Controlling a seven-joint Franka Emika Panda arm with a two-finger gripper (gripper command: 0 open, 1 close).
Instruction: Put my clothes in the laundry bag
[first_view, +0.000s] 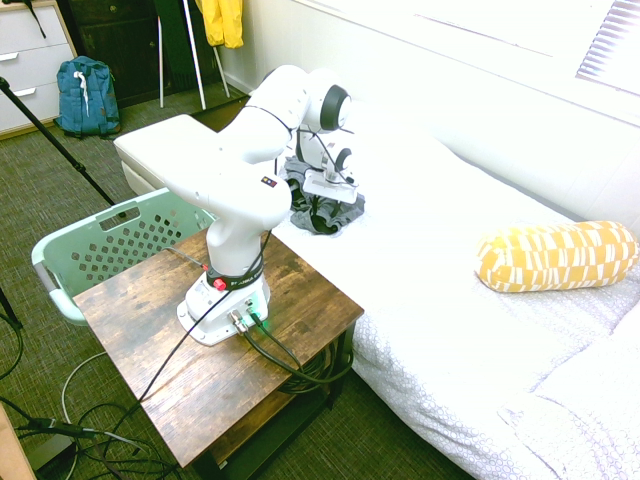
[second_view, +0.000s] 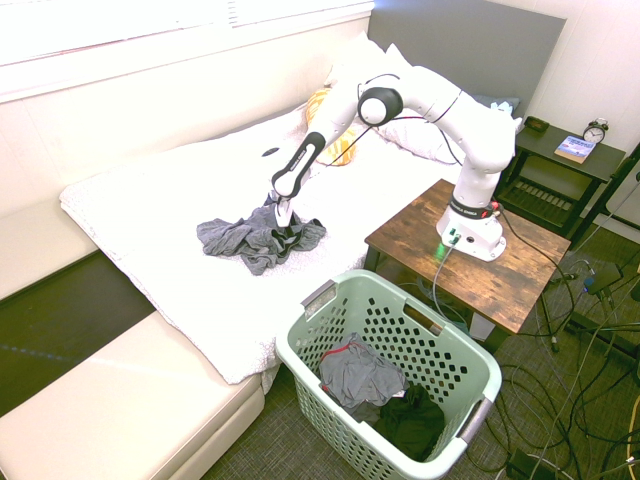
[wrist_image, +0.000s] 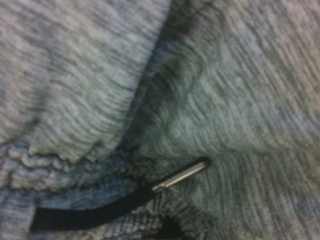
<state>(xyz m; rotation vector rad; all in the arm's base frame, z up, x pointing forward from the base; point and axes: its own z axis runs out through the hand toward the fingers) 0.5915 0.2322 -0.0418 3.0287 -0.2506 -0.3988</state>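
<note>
The clothes (second_view: 245, 240) are a crumpled dark grey bundle with black trim lying on the white bed near its edge, also seen beside the arm in the first exterior view (first_view: 335, 213). My gripper (second_view: 285, 228) points down and is pressed into the right side of the bundle (first_view: 325, 203). The wrist view is filled with heathered grey fabric and a black drawstring with a metal tip (wrist_image: 180, 174). The mint-green laundry basket (second_view: 345, 284) stands on the floor below the bed's edge (first_view: 120, 245), with a grey garment and a dark one inside.
A yellow-and-white bolster pillow (first_view: 555, 255) lies farther along the bed. The arm stands on a wooden side table (first_view: 300, 300) between the basket and the bed. A teal backpack (first_view: 87, 95) leans against the drawers. A white bench (second_view: 130, 420) adjoins the bed.
</note>
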